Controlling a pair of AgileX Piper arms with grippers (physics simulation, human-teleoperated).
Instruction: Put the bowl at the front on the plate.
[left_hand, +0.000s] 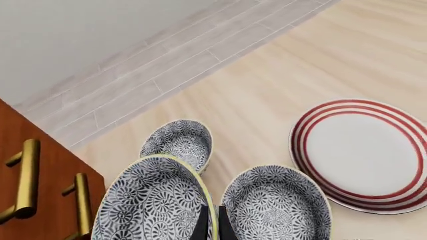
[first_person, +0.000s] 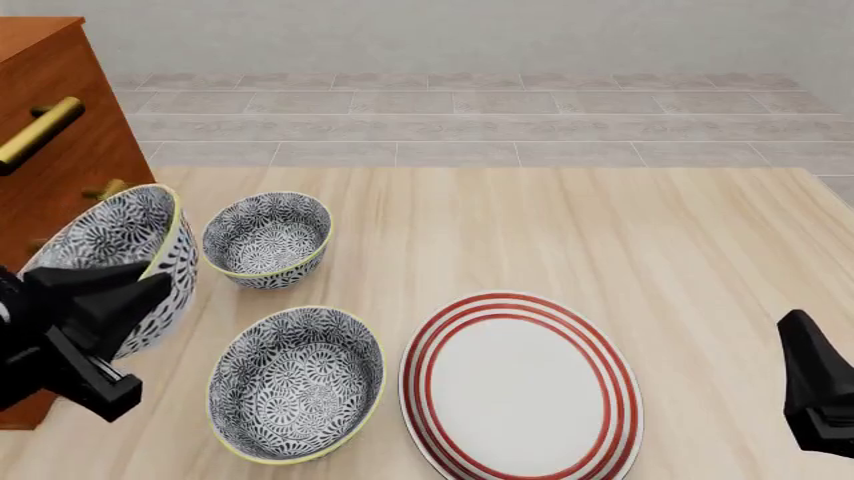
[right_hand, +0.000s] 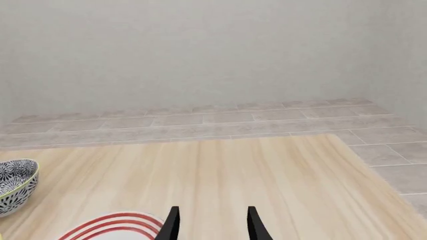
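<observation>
Left wrist view: the left gripper (left_hand: 212, 225) is pinched tight on the rim of the bowl (left_hand: 153, 200), with the plate (left_hand: 363, 155) to its right. Front view: the bowl hangs tilted beside a wooden cabinet (first_person: 60, 130), above the pale table (first_person: 601, 230). Right wrist view: the right gripper (right_hand: 210, 225) hovers parted and empty.
</observation>
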